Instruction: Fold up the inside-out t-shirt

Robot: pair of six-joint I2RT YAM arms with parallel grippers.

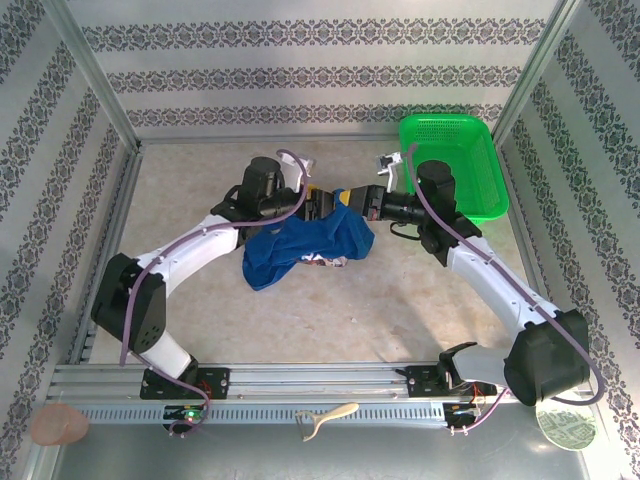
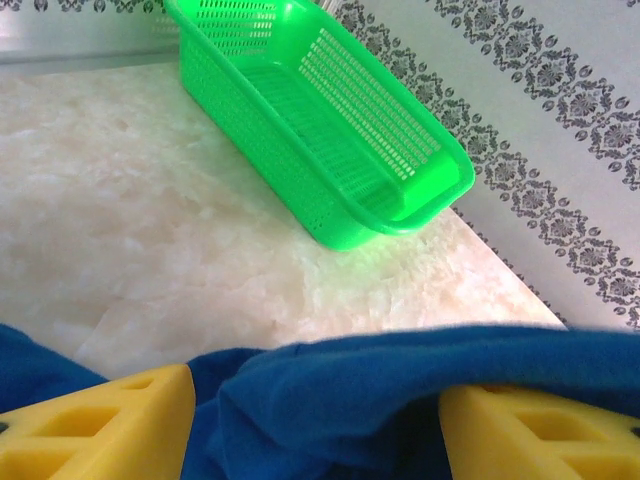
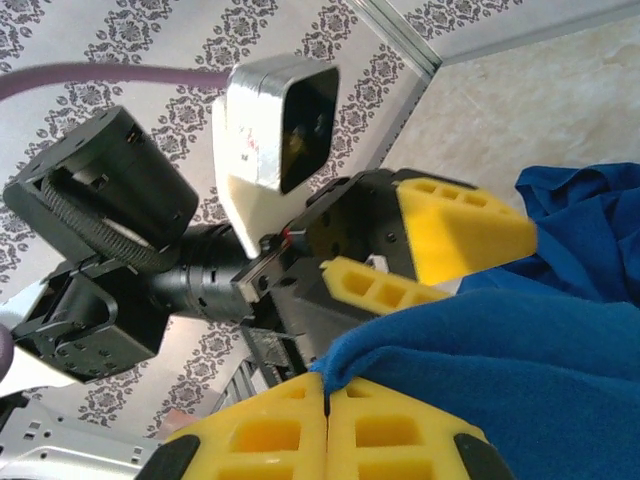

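Mid-table, the soft, crumpled blue inside-out t-shirt sags lengthwise left-to-right; right gripper pinches its edge, left gripper gapes around cloth.

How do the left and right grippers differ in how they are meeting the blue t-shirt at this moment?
The left gripper has its fingers spread wide, the t-shirt bunched loosely between them; the right gripper has its fingers pressed together on a cloth edge. Both have yellow fingers and face each other over the t-shirt.
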